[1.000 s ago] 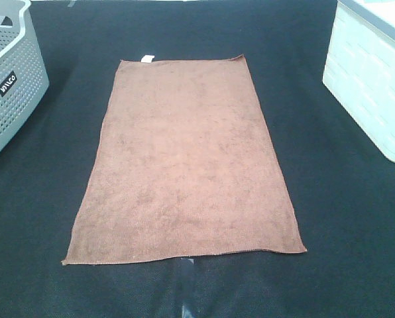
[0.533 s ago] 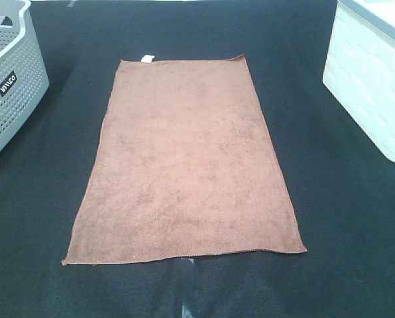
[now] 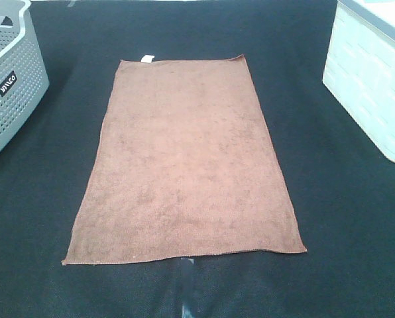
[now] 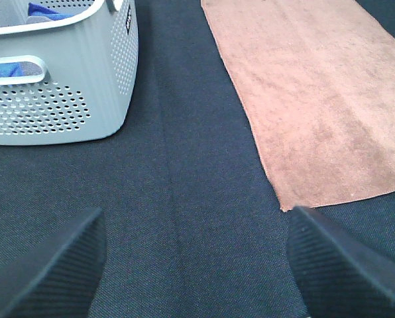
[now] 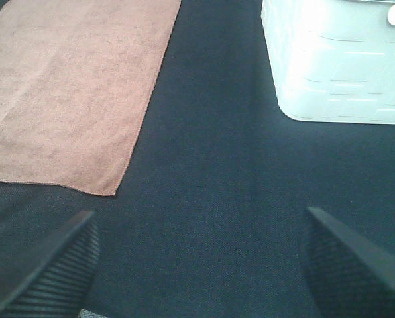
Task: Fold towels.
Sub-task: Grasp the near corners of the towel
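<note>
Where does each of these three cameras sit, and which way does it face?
Exterior high: up high, looking down on the black table, the flat reddish-brown terry towel, a grey perforated plastic basket and a white plastic basket; no robot parts.
Left wrist: on the left arm, facing past the open left gripper toward the grey basket and a towel corner.
Right wrist: on the right arm, past the open right gripper toward the white basket and another towel corner.
Shared: every view shows the towel.

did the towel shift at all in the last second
No. The towel lies flat in the same spot between the grey basket and the white basket.
</note>
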